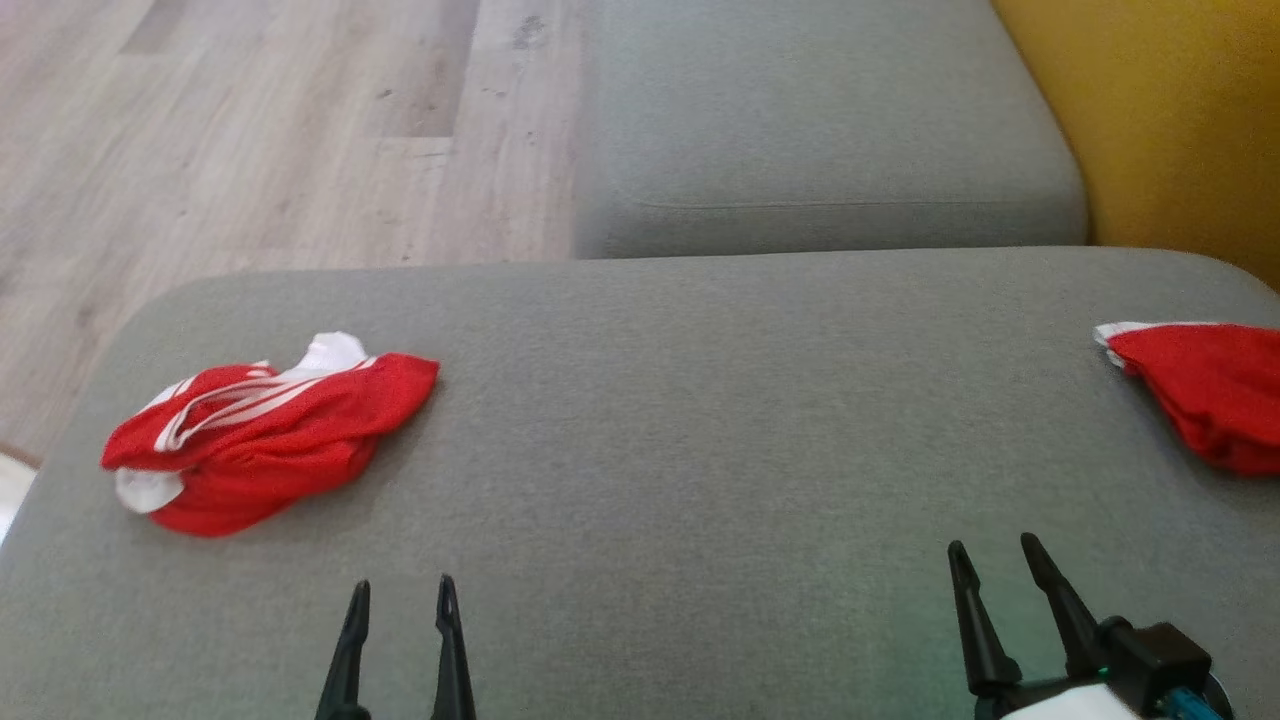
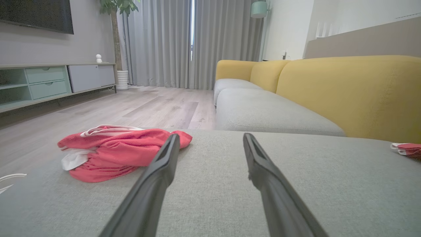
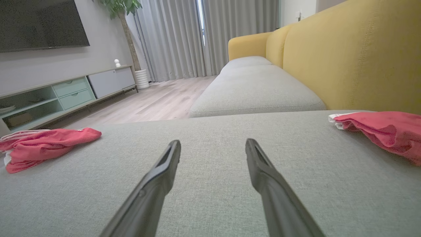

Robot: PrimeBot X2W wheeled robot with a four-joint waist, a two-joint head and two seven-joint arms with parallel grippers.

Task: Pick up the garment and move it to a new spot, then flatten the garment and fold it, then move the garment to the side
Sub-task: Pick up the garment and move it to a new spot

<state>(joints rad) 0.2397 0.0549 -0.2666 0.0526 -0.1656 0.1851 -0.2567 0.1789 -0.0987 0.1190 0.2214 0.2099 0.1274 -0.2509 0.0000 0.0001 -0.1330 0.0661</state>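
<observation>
A crumpled red garment [image 1: 265,435] with white stripes lies on the left of the grey seat cushion [image 1: 700,420]. It also shows in the left wrist view as the red garment [image 2: 121,151], and at the left edge of the right wrist view [image 3: 42,144]. My left gripper [image 1: 403,592] hovers open near the cushion's front edge, below and to the right of it, with nothing between its fingers. My right gripper [image 1: 990,555] stands open and empty at the lower right. Both wrist views show the spread fingers [image 2: 164,158] [image 3: 167,158] above bare fabric.
A second red garment [image 1: 1205,390] lies at the cushion's right edge, also seen in the right wrist view [image 3: 384,130]. A further grey seat [image 1: 820,130] and a yellow backrest [image 1: 1170,120] stand beyond. Wooden floor [image 1: 250,130] lies to the left, with a TV cabinet [image 2: 49,82] across the room.
</observation>
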